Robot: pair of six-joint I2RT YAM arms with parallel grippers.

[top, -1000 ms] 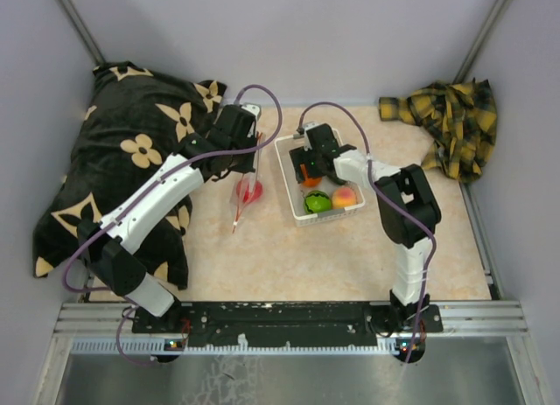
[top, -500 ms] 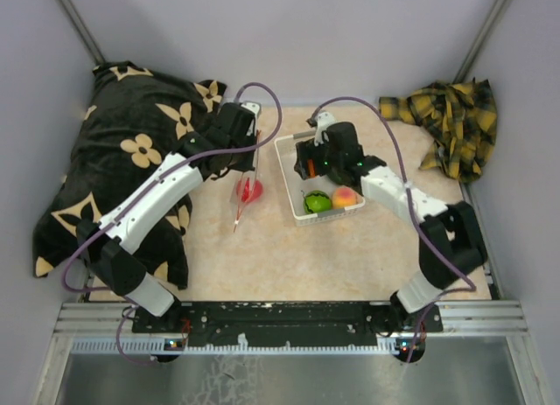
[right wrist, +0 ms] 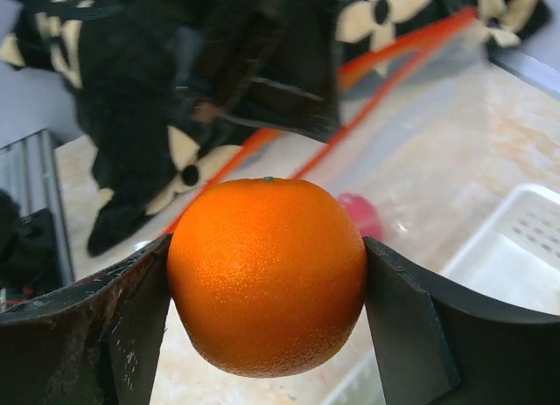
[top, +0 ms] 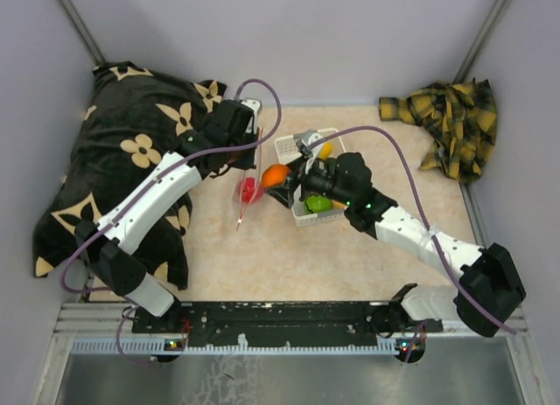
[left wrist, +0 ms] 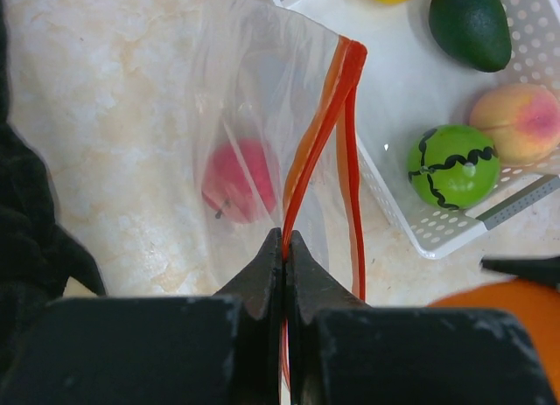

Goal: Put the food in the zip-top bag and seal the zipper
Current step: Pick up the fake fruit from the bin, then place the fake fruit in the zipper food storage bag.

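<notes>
Fingers of the left gripper pinched tight on the thin red-orange zipper strip of the clear crinkly plastic bag — round red apple inside. The right gripper clamps the round orange fruit near the bag — green watermelon, pink-orange peach and dark green avocado lie in the white perforated plastic basket.

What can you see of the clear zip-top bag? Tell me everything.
The zip-top bag is clear, crinkly plastic with a red-orange zipper along its mouth. The left end effector pinches one zipper strip, holding it up; the other strip hangs apart, so the mouth gapes. A red apple lies inside. The bag's bottom seems to rest on the beige table, left of the white basket. The orange in the right end effector is close beside the opening.
</notes>
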